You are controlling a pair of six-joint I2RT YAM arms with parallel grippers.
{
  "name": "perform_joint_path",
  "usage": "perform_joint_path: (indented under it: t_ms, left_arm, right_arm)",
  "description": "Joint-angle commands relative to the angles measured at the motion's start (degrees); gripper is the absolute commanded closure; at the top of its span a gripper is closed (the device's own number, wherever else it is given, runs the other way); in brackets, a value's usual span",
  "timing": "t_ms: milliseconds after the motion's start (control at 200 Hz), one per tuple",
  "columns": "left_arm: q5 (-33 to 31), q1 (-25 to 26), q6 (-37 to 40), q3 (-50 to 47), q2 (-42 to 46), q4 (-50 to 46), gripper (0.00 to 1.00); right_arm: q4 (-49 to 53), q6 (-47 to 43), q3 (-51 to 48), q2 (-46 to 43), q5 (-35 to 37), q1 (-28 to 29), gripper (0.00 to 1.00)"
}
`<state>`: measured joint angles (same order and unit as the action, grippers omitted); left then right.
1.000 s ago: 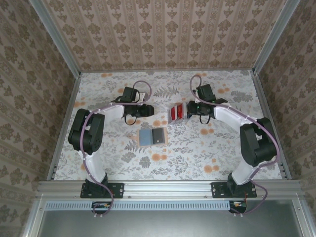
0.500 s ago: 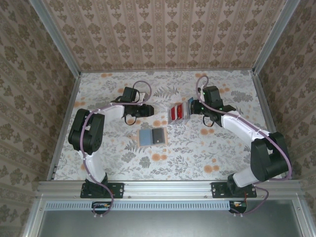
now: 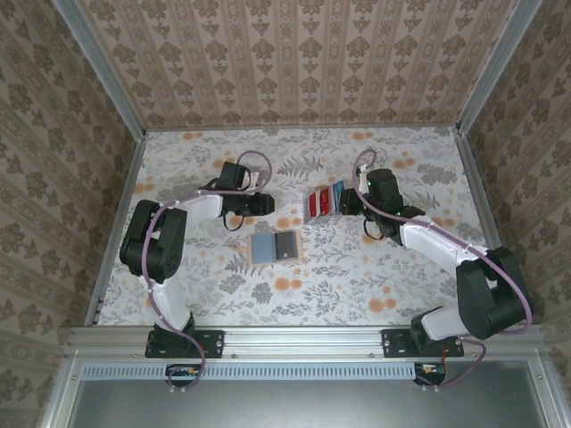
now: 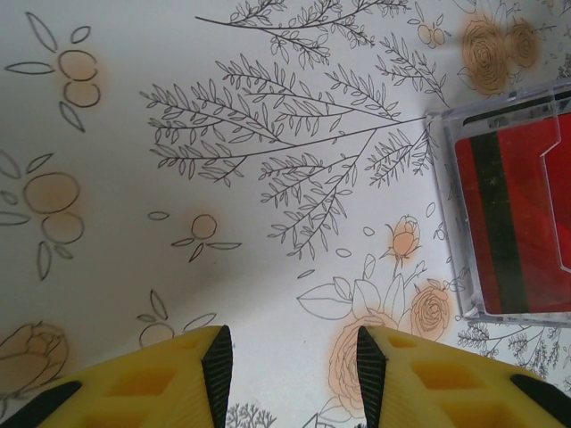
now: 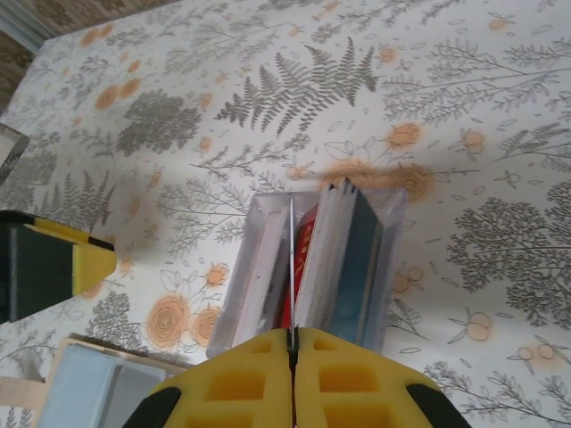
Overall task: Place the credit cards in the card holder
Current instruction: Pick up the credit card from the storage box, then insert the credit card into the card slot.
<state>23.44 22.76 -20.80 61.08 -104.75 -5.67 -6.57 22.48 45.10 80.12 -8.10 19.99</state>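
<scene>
- Both grippers busy?
- One is. My right gripper (image 5: 293, 332) is pinched fully together, and a thin edge runs straight up from the seam between its pads. I take that for a red card (image 5: 291, 259) held on edge, partly inside the clear case (image 5: 252, 259). My left gripper (image 4: 294, 357) hangs half-open over the bare table (image 4: 223, 223), holding nothing, just beside that case.
- Where are the rest?
- The other credit cards (image 5: 343, 259) stand packed upright in the case, mostly red with a blue one among them. The card holder (image 3: 275, 247) lies open and flat on the table, nearer my bases and apart from the case, pockets up.
- How will a card behave?
- I judge it light, stiff and slick. It won't sag, but it could pivot or slide if nipped at a corner. I'd grip one short end across its width, leaving the long part free to lead into a pocket. The holder looks light too, so it may skate unless my left gripper pins it.
</scene>
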Motion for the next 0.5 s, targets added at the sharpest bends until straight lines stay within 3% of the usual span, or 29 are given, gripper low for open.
perform_joint_path:
  t_ms: [0, 210, 495]
  left_arm:
    - [-2.6, -0.5, 0.8, -2.2, 4.2, 3.6, 0.56]
    - [-7.5, -0.7, 0.7, -5.4, 8.6, 4.7, 0.56]
    - [-8.1, -1.6, 0.5, -6.1, 11.0, 4.0, 0.57]
  right_arm:
    - [-7.9, -0.1, -2.5, -3.5, 1.0, 1.9, 0.91]
    - [-8.5, -6.7, -2.6, -4.5, 11.4, 12.4, 0.94]
    - [-9.4, -7.0, -1.3, -2.5, 12.9, 17.9, 0.94]
